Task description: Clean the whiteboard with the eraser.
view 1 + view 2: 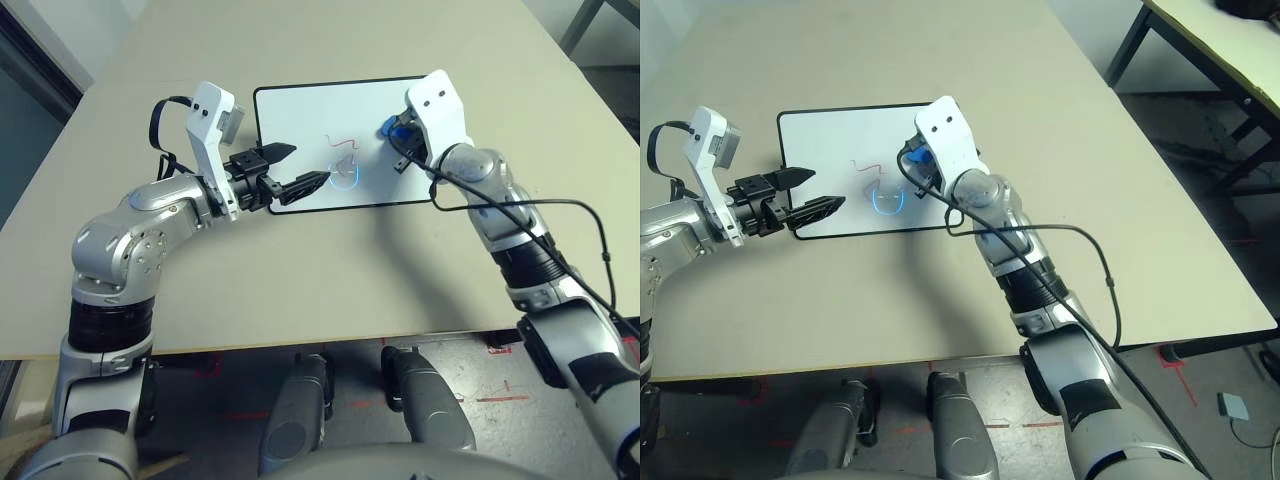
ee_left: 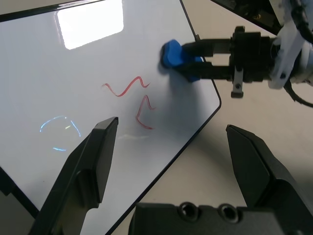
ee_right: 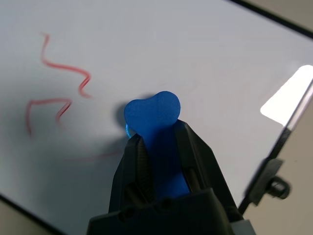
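The whiteboard (image 1: 300, 110) lies flat on the tan table (image 1: 400, 270), out in front of the robot. It has two red squiggles (image 2: 132, 100) drawn on it and a faint blue ring (image 1: 346, 176) close by them.

The right gripper (image 3: 159, 142) has its two black fingers squeezed tight on the blue eraser (image 3: 152, 113). The rounded end of the eraser sticks out past the fingertips and sits right at the white surface, just beside the red squiggles and near the board's right edge.

The left gripper (image 1: 297, 172) hangs over the near left part of the board with its fingers spread apart and nothing between them. It points across toward the squiggles and the eraser
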Motion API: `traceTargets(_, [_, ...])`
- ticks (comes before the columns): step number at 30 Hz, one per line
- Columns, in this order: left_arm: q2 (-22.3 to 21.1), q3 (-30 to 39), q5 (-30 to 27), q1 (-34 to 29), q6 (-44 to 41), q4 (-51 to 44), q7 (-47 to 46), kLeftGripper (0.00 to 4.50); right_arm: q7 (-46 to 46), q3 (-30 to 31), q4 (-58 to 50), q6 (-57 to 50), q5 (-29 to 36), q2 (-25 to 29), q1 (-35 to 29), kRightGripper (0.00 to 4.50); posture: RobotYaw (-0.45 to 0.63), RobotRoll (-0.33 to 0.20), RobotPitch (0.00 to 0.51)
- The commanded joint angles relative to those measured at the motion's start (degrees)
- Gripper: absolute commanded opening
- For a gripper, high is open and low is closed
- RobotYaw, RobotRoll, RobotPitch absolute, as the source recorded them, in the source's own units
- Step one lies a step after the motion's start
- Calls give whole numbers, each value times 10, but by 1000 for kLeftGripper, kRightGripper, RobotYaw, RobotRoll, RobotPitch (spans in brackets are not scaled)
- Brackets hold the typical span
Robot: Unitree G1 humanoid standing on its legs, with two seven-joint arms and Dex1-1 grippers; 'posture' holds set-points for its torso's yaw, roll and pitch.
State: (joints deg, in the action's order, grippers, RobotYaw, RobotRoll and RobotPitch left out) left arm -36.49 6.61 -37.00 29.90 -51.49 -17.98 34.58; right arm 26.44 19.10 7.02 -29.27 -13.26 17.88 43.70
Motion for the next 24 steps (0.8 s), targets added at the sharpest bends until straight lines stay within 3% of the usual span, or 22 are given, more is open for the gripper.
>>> traceTargets(1, [0,6,-8,-6,-9,-12,-2,4500,23,36,19,-19,-8,-7,-45,805,97,0,230])
traceTargets(10, [-3,6,-12,-4,-10,-11,-6,4500,25,36,32,-5,-17,-11,-46,805,95,0,231])
traceTargets(24, [-1,8,-15,-6,-10,-15,-11,4500,-9,-21,149,66,-7,-31,113,804,104,0,230])
